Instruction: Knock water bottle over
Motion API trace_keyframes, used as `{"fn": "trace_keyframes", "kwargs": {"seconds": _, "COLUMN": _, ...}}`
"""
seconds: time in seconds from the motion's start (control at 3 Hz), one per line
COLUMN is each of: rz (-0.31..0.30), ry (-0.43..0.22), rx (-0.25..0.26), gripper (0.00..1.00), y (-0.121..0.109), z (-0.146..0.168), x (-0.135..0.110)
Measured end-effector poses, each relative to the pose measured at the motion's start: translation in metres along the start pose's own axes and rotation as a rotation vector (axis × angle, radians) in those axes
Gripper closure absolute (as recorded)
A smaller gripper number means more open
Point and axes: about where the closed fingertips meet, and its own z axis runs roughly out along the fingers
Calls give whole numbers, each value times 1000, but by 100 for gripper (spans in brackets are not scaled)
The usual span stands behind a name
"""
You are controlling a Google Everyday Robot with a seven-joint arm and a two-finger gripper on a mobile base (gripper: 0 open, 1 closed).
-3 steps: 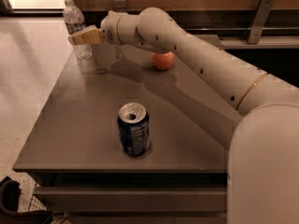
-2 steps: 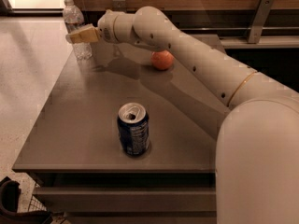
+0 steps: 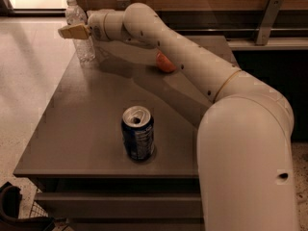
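Note:
The water bottle [image 3: 84,47] is a slim clear bottle with a white cap. It stands upright at the table's far left corner. My gripper [image 3: 72,32] reaches in from the right on the long white arm [image 3: 192,66]. Its tan tip lies across the bottle at about mid-height, in front of the body and poking out past its left side. Whether it touches the bottle I cannot tell.
A dark blue soda can [image 3: 137,134], opened, stands near the front middle of the grey table [image 3: 82,124]. An orange fruit [image 3: 165,63] lies at the back, partly behind the arm. The table's left edge drops to a pale floor [image 3: 24,81]. A wooden wall runs behind.
The gripper has moved left across the bottle. The bottle still stands upright in the same place. The can and the fruit have not moved.

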Motion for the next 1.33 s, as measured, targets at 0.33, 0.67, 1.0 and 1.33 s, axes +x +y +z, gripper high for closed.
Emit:
{"fn": "trace_keyframes", "kwargs": {"seconds": 0.33, "rz": 1, "ry": 1, "rx": -2, "gripper": 49, "y": 2, "z": 1, "x": 1}}
{"fn": "trace_keyframes", "kwargs": {"seconds": 0.67, "rz": 1, "ry": 2, "rx": -6, "gripper": 73, "y": 4, "z": 3, "x": 2}}
{"fn": "trace_keyframes", "kwargs": {"seconds": 1.0, "rz": 2, "ry": 2, "rx": -10, "gripper": 96, "y": 6, "z": 5, "x": 2}}
{"fn": "trace_keyframes", "kwargs": {"seconds": 1.33, "rz": 2, "ry": 14, "rx": -14, "gripper": 100, "y": 7, "z": 3, "x": 1}}
